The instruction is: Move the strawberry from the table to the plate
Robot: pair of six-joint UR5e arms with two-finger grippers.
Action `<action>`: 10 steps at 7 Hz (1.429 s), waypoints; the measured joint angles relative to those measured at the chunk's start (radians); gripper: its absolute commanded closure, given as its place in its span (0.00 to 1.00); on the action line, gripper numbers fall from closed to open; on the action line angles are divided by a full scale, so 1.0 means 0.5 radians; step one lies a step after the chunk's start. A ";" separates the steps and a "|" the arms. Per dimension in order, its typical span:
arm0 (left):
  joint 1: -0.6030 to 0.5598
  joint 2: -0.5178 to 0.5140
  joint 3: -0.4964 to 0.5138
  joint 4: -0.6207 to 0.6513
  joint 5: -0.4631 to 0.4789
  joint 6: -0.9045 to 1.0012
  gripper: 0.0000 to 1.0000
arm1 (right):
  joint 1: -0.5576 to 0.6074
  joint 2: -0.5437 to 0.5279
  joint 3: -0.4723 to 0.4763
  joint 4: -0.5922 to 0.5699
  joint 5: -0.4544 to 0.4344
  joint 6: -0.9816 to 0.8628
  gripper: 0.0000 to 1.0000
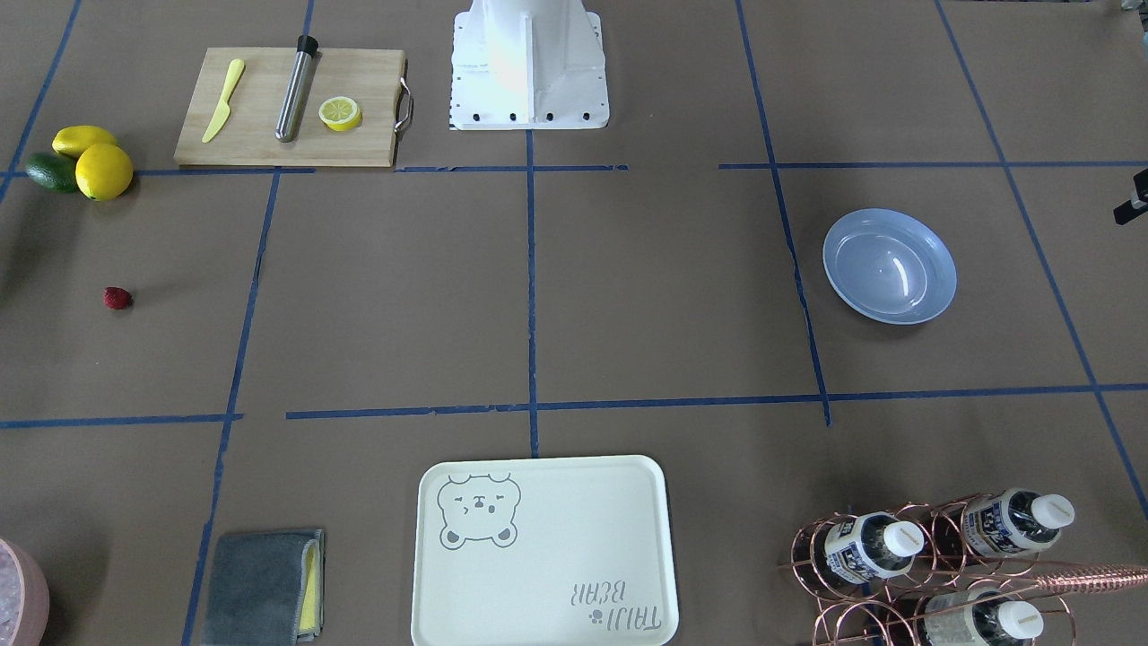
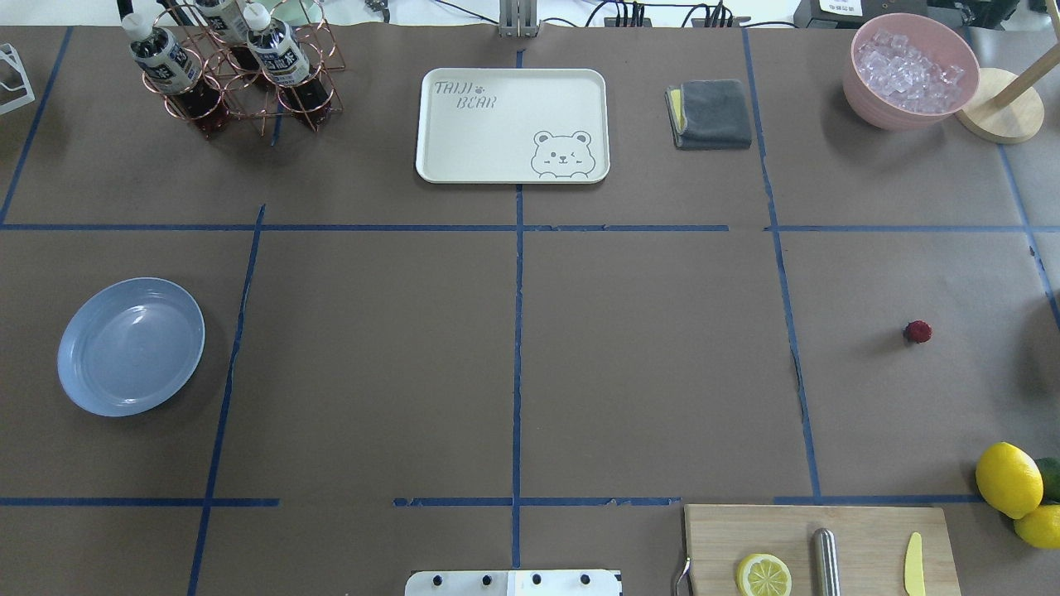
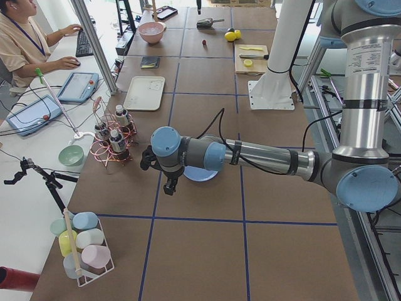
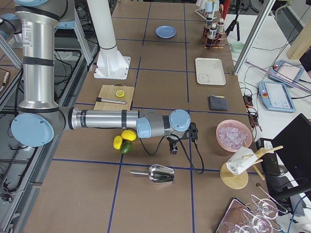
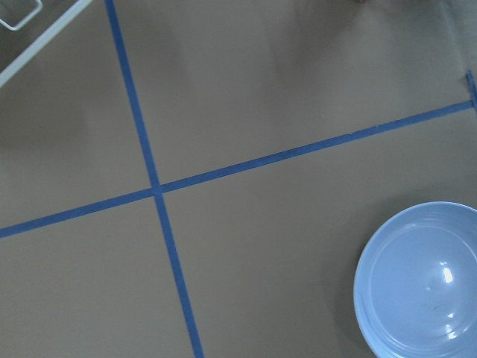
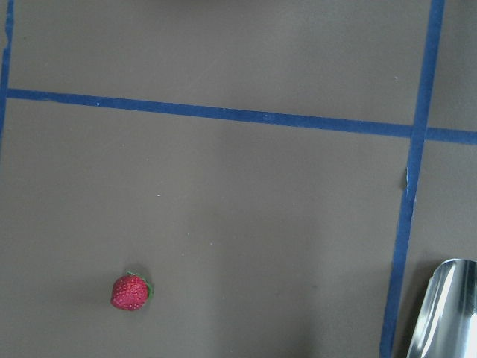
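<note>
The strawberry (image 1: 117, 298) (image 2: 917, 332) is a small dark-red berry lying alone on the brown taped table (image 2: 646, 364), on the robot's right. In the right wrist view the strawberry (image 6: 131, 292) sits at the lower left. The light blue plate (image 1: 890, 266) (image 2: 131, 346) (image 5: 421, 283) rests empty on the robot's left side. My left gripper (image 3: 169, 190) hangs above the table just past the plate (image 3: 202, 175); my right gripper (image 4: 173, 150) hangs beyond the lemons. Both are open.
A wooden cutting board (image 2: 816, 538) carries a lemon half, a steel rod and a yellow knife. Whole lemons (image 2: 1008, 478) and an avocado sit beside it. Farther off are a cream tray (image 2: 513, 124), a grey cloth (image 2: 712, 113), a bottle rack (image 2: 236, 70), an ice bowl (image 2: 909, 74) and a metal scoop (image 4: 159, 173).
</note>
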 measured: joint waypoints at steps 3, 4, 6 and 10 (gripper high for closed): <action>0.395 -0.016 0.218 -0.610 0.010 -0.298 0.00 | -0.049 0.020 -0.073 0.108 0.006 0.005 0.00; 0.506 -0.020 0.317 -0.809 0.050 -0.454 0.00 | -0.058 0.020 -0.077 0.111 0.005 0.003 0.00; 0.671 -0.031 0.454 -1.093 0.183 -0.699 0.00 | -0.067 0.021 -0.080 0.112 0.002 -0.001 0.00; 0.859 -0.070 0.535 -1.215 0.224 -0.848 0.24 | -0.088 0.024 -0.079 0.112 0.001 0.007 0.00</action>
